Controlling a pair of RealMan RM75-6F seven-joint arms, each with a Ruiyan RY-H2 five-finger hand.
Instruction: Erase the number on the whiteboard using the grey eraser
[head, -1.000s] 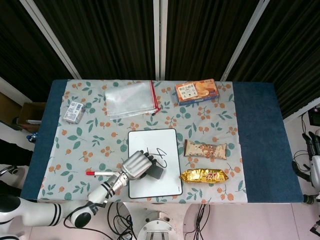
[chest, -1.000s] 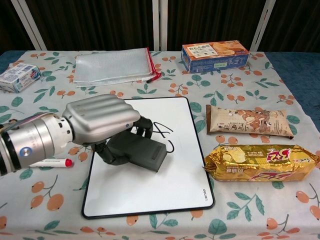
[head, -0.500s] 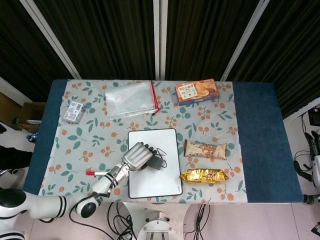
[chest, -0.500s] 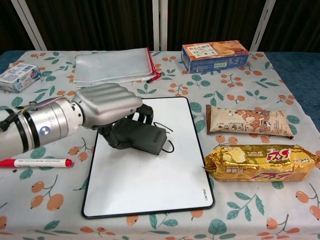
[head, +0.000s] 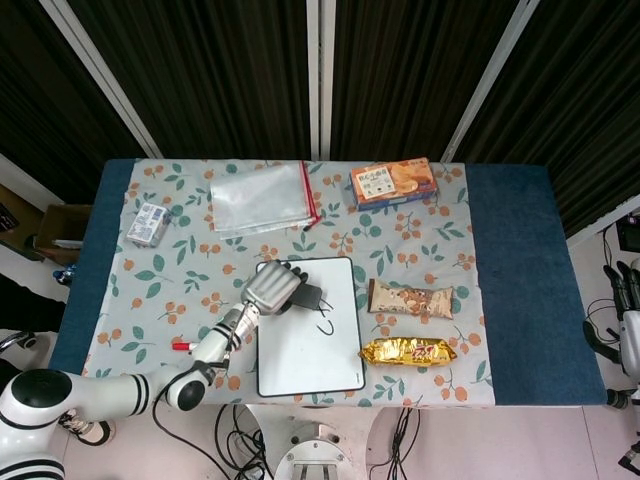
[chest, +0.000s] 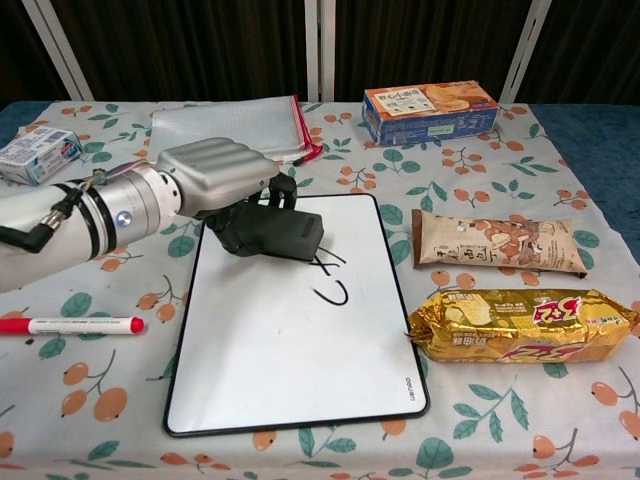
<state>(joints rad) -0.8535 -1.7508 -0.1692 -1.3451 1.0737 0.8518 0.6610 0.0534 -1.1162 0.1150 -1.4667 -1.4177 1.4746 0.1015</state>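
The grey eraser is a dark, blocky pad lying flat on the upper left part of the whiteboard, near its top edge, with the left hand curled over it and gripping it from the left side, fingers wrapped down around its far edge. The whiteboard is a white rectangle with a thin black frame and rounded corners, lying flat on the leaf-and-berry cloth of the counter. Just right of and below the eraser a few black strokes of the number remain on the board, the upper ones reaching right up to the eraser's edge; the rest of the board's surface is plain white. A red-capped marker lies on the cloth to the left of the board. To the right of the board lie a brown snack packet and, nearer the front, a gold snack packet. Behind the board are a clear zip pouch with a red edge and an orange biscuit box; a small carton sits at the far left. The right hand shows only at the right edge of the head view, off the counter, and how its fingers lie cannot be told.
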